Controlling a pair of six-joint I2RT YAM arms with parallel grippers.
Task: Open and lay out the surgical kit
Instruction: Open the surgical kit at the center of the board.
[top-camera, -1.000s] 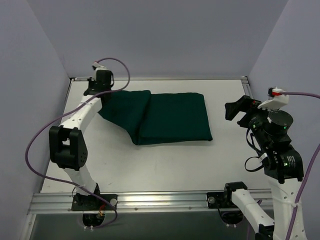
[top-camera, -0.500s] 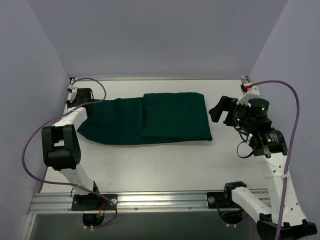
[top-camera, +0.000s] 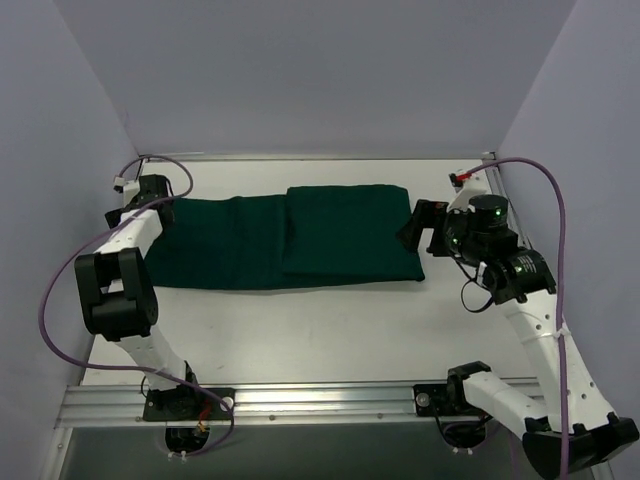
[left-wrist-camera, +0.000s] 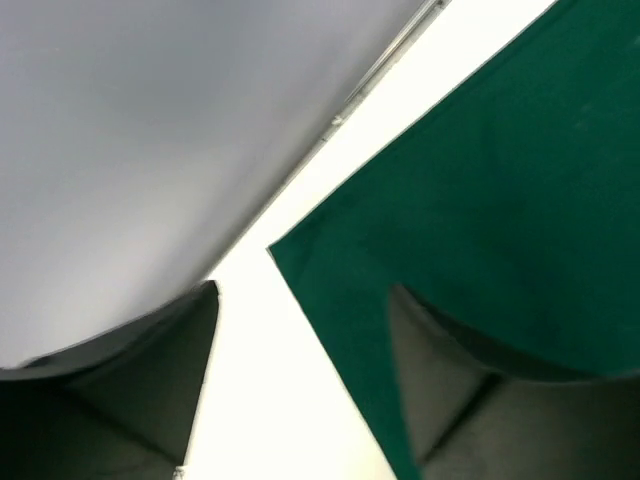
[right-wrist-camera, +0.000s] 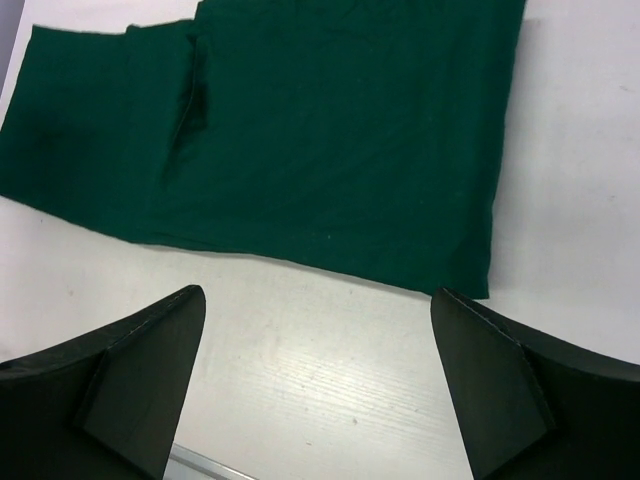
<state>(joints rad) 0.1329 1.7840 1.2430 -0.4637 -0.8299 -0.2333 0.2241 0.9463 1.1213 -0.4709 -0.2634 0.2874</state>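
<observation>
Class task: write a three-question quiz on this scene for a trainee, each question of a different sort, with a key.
1. True or false: steel clamps lie bare on the table.
2. Pick one. The right pincer is: A, shut on the green cloth wrap; B, open beside the wrap's right edge; C, out of view.
3. Fill the gap: the wrap's single spread flap lies flat toward the ___ side of the table, while the other part is still folded.

Key: 1 false; 2 B; 3 left.
</observation>
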